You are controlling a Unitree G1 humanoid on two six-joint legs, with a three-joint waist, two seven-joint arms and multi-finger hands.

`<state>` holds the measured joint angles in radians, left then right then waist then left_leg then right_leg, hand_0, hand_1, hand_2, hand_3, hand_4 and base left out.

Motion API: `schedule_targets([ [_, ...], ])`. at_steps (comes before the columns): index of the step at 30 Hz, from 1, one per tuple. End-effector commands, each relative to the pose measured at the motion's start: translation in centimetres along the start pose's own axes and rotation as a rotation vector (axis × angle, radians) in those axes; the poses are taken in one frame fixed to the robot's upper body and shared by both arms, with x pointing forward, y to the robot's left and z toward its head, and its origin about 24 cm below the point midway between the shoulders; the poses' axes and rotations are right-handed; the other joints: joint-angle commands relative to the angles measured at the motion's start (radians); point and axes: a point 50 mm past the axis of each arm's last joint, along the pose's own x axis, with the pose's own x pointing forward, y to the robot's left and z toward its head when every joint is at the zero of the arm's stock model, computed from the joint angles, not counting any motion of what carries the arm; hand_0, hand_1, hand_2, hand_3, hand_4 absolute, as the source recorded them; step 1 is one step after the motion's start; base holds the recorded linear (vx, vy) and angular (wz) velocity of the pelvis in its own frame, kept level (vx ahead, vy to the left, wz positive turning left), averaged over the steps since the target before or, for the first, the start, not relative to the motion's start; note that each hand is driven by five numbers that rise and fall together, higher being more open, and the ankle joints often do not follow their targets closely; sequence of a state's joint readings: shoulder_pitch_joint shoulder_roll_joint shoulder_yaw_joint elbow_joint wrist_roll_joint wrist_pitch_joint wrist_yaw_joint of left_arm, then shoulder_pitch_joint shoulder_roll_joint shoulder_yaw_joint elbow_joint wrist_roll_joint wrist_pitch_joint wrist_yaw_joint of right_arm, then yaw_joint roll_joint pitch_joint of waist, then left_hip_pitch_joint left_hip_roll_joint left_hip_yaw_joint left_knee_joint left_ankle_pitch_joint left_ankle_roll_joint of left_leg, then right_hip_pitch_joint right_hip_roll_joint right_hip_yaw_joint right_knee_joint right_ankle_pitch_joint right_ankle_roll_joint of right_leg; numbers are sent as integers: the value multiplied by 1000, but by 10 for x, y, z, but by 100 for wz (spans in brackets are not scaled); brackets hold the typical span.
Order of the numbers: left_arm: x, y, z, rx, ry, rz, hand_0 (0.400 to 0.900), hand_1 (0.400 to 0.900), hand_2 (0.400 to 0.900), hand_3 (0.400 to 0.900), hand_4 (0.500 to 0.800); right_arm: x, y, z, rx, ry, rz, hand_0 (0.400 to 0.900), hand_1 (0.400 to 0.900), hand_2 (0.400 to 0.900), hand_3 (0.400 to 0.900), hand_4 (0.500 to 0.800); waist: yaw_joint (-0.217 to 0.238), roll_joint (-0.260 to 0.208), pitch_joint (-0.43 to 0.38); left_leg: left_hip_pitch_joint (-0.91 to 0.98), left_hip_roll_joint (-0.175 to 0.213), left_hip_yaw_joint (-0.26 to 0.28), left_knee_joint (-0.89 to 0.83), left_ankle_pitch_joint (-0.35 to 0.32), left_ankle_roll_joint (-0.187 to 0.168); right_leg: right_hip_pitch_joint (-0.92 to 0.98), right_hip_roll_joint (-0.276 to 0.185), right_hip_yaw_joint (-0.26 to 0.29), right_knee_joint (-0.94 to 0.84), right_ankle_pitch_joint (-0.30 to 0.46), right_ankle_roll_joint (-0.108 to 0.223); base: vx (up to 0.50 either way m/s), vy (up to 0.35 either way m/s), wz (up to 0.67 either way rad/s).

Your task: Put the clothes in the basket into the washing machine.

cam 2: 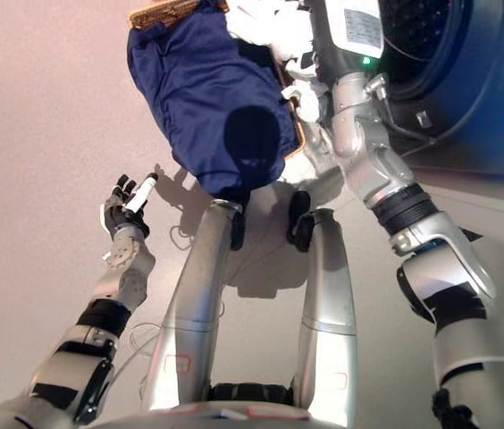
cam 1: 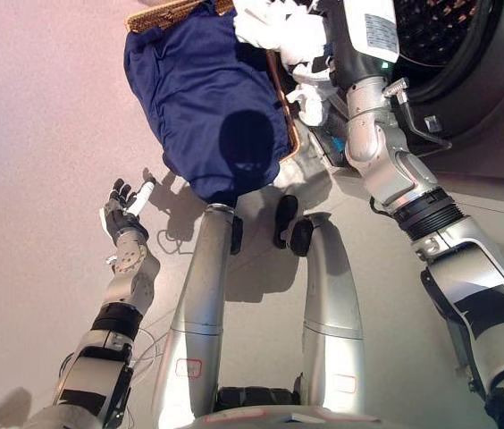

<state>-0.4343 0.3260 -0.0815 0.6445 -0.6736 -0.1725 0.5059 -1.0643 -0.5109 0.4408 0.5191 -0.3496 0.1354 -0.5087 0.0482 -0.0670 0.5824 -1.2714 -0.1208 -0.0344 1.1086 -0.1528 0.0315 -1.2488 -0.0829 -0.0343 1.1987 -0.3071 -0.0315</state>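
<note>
**Fingers at the white cloth**

Fingers of the right hand [cam 1: 313,80] curl into white clothes [cam 1: 279,22] at the basket [cam 1: 167,12], beside the washing machine [cam 1: 449,54]. Navy garment [cam 1: 207,89] drapes over the rim: soft, light, best bunched mid-fold. Left hand [cam 1: 125,210] hangs open above the floor [cam 1: 37,134].

Both arms silver-grey shells: left arm [cam 1: 132,275], right arm [cam 1: 402,179]. Black bands at the joints, ribbed black collar on right forearm. Left hand [cam 1: 125,211] dark, one white fingertip cover.
</note>
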Motion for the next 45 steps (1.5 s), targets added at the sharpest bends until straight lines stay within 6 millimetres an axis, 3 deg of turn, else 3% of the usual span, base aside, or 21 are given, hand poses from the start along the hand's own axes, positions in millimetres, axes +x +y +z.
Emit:
schedule_targets([
  [1, -8, 27, -28, 51, 68, 100, 900, 900, 900, 900, 800, -8, -2, -9, 338, 177, -222, 400, 400, 400, 400, 500, 10, 7, -100, 81, -41, -38, -116, -55, 10, 53, 20, -9, -144, 23, 42, -5, 4, -7],
  [2, -8, 26, -29, 53, 72, 101, 900, 900, 900, 900, 800, -12, 4, -12, 452, 246, -247, 400, 400, 400, 400, 500, 11, 12, -100, 88, -42, -38, -119, -55, 11, 61, 24, -6, -145, 23, 41, -5, 4, -7],
  [4, -9, 24, -30, 54, 75, 94, 900, 900, 900, 900, 800, -12, 2, -13, 518, 279, -306, 400, 400, 400, 400, 500, 12, 22, -104, 90, -42, -33, -120, -52, 12, 60, 25, -2, -147, 27, 42, -5, -4, -2],
  [13, -9, 9, -27, 75, 45, 42, 900, 900, 900, 900, 800, 6, -12, -17, 651, 433, -538, 400, 400, 400, 400, 500, 36, 70, -126, 108, -51, -22, -126, -43, 14, 70, 25, 13, -144, 33, 51, 2, 0, -1],
  [23, -14, -3, -33, 80, 46, -19, 900, 900, 900, 900, 800, 30, -49, -35, 430, 455, -656, 400, 400, 400, 400, 500, 61, 104, -148, 97, -60, -18, -107, -41, 15, 62, 15, 18, -117, 28, 60, 0, 0, 0],
  [33, -17, -1, -42, 97, 75, -34, 900, 900, 900, 900, 800, 30, -56, -69, 385, 565, -583, 400, 400, 400, 400, 500, 76, 104, -161, 101, -62, -18, -121, -35, 13, 65, 7, 17, -127, 37, 62, 2, 0, 1],
  [34, -17, 1, -44, 101, 84, -31, 900, 900, 900, 900, 800, 29, -55, -71, 411, 580, -566, 900, 900, 900, 900, 800, 77, 103, -161, 102, -62, -19, -120, -35, 13, 65, 8, 18, -126, 38, 62, 0, 0, 0],
  [40, -18, 5, -49, 109, 106, -24, 900, 900, 900, 900, 800, 30, -56, -73, 433, 588, -563, 900, 900, 900, 900, 800, 78, 101, -163, 107, -60, -20, -118, -34, 10, 69, 9, 17, -125, 40, 61, 0, 0, 0],
  [45, -19, 5, -50, 111, 106, -28, 900, 900, 900, 900, 800, 31, -53, -63, 417, 533, -562, 900, 900, 900, 900, 800, 76, 107, -159, 117, -58, -18, -124, -28, 7, 81, 9, 16, -129, 44, 60, 0, 0, 0],
])
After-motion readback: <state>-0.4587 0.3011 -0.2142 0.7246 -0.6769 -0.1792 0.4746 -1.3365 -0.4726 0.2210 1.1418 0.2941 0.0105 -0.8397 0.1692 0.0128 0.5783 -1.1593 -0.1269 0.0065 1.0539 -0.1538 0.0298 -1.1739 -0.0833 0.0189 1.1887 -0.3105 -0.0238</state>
